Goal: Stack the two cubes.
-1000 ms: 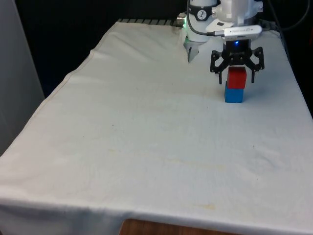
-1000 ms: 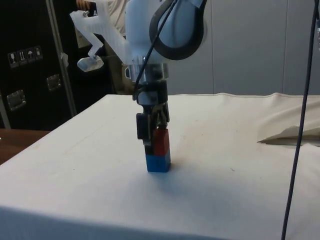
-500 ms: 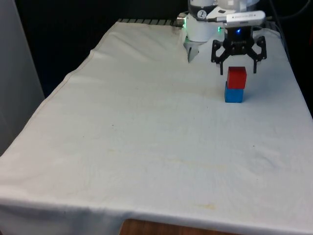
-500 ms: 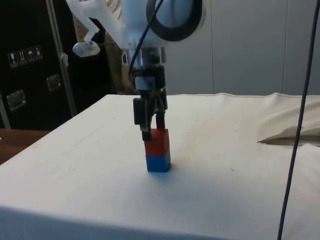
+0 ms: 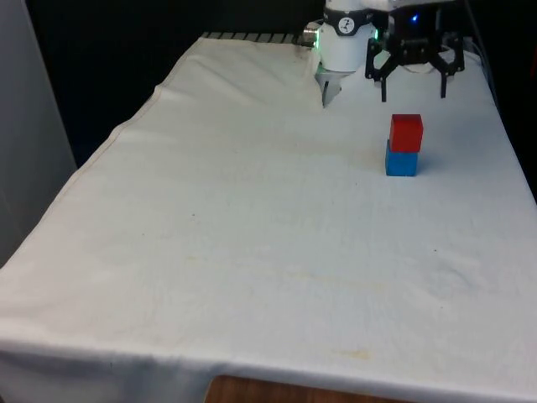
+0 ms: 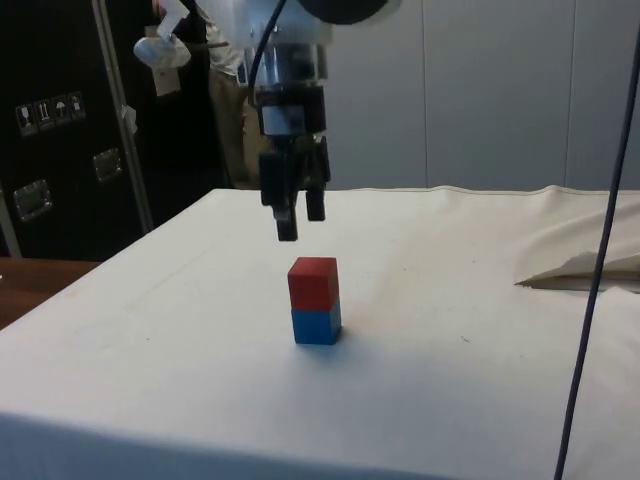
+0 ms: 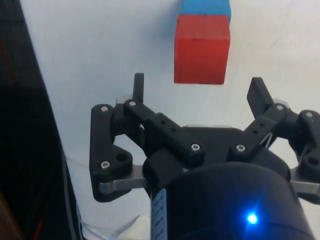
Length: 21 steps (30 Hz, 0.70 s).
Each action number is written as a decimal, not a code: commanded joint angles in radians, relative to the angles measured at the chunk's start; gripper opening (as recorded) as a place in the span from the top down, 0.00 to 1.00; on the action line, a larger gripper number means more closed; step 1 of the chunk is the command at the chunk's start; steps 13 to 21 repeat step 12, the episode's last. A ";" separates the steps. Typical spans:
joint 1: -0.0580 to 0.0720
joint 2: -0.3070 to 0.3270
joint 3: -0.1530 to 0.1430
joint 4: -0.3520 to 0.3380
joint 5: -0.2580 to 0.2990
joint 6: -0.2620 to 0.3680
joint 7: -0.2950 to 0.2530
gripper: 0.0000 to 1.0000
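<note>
Red cube (image 5: 406, 133) sits squarely on blue cube (image 5: 401, 163), tool (image 5: 413, 86) hovering above, fingers apart, gripping nothing.

White cloth (image 5: 252, 235) over the table — dark cabinets (image 6: 50, 130) and pale wall panels (image 6: 500, 90) behind.

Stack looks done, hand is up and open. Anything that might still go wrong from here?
1. The red cube sits slightly off-square on the blue cube; in the front view it overhangs toward the front view's right, so a table bump might tip it.
2. The open hand hangs just above the stack, apart from it. A low sideways retreat could clip the red cube; lifting straight up first seems safer.
3. The white cloth is wrinkled and soft, so the base may not be fully level.
</note>
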 commanded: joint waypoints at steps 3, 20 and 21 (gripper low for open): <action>0.000 -0.034 -0.001 0.003 -0.002 -0.037 0.005 0.00; 0.001 -0.105 0.001 0.000 -0.002 -0.092 0.007 0.00; 0.001 -0.105 0.001 0.000 -0.002 -0.092 0.007 0.00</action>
